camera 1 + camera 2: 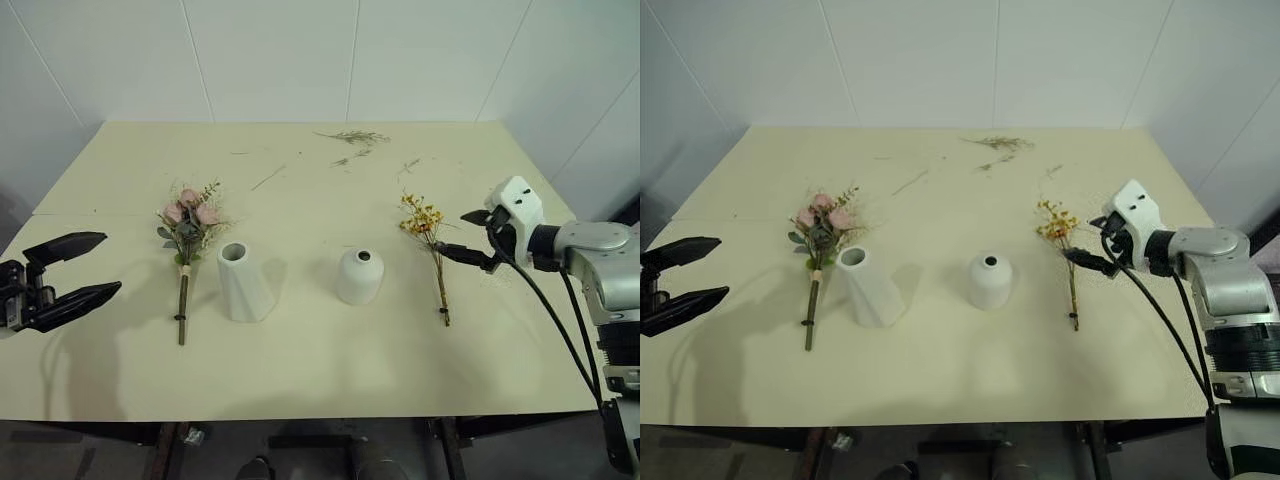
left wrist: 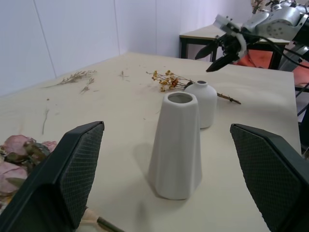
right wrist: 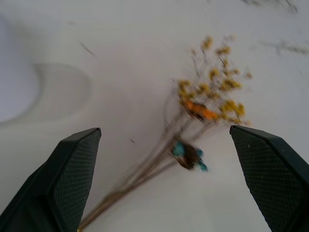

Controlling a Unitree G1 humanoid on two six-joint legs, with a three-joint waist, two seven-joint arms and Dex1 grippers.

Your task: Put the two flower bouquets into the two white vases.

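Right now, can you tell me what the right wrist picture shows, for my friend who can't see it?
A thin bouquet of tiny yellow blossoms lies flat on the pale table. The right end effector hangs open above its stems, one black finger on each side.

You are getting even, bright overhead light on the table (image 1: pixel 300 370), with soft shadows falling just beside the taller vase (image 1: pixel 243 282) and the rounded vase (image 1: pixel 359 276). The yellow bouquet (image 3: pixel 203 111) is showing blurred in the right wrist view; no glare is showing.
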